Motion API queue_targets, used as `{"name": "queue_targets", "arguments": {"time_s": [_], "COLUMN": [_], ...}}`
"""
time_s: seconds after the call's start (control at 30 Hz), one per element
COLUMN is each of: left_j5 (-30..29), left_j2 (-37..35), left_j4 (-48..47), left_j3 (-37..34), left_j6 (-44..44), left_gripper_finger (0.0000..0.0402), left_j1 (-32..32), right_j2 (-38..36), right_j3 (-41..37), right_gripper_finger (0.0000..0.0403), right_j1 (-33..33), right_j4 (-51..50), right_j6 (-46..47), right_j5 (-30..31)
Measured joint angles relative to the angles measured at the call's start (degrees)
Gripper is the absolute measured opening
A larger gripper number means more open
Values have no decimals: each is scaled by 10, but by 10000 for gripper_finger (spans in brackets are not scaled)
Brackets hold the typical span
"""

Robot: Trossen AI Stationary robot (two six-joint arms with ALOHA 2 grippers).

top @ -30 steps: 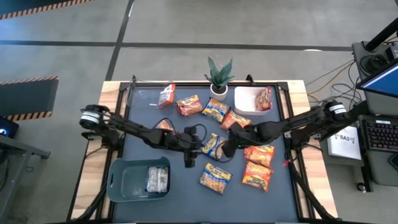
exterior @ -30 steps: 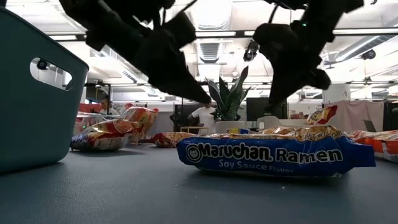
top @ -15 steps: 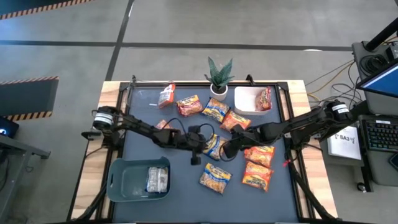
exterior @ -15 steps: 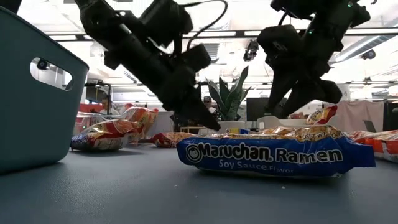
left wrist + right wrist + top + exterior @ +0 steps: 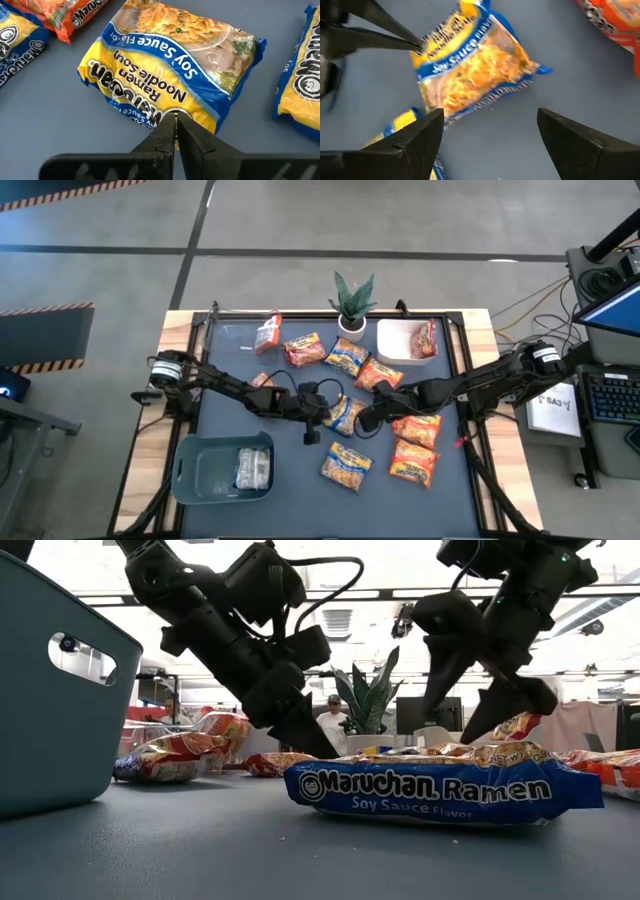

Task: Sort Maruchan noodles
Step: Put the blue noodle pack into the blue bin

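Note:
The Maruchan noodles lie scattered over the dark table as several orange, red and yellow-and-blue packets. My left gripper point(image 5: 328, 412) is shut on a yellow-and-blue soy sauce packet point(image 5: 346, 415) at the table's middle. My right gripper point(image 5: 366, 421) stands wide open just right of that packet, and its fingers point(image 5: 427, 132) touch nothing. Another yellow-and-blue packet point(image 5: 440, 790) lies flat near the front. My left gripper pinches the packet's long edge beside the brand name point(image 5: 167, 114) between its two fingers. The fingers point(image 5: 192, 140) come from the table's left, slanting down, across that edge. Whether the packet is off the table, I cannot tell.
A teal bin point(image 5: 200, 470) at the front left holds a silvery packet point(image 5: 253, 468). A white tub point(image 5: 400, 340) at the back right holds a red packet point(image 5: 425, 338). A potted plant point(image 5: 352, 305) stands at the far edge. Orange packets point(image 5: 415, 445) lie front right.
My right gripper has opened wide beside the yellow-and-blue packet. My left gripper has moved down, reached that packet and shut on its edge. The packet has stayed in about the same place.

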Motion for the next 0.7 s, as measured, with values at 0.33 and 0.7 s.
{"name": "queue_targets", "arguments": {"time_s": [0.33,0.7], "left_j5": [0,1], "left_j2": [0,0], "left_j4": [-15,-19], "left_j3": [-1,-2], "left_j6": [-5,-5], "left_gripper_finger": [0,0], "left_j1": [0,0], "right_j2": [0,0], "right_j3": [-75,-138], "right_gripper_finger": [304,309], "right_j1": [0,-3], "right_j4": [122,241], "right_j6": [40,56], "right_j5": [25,66]}}
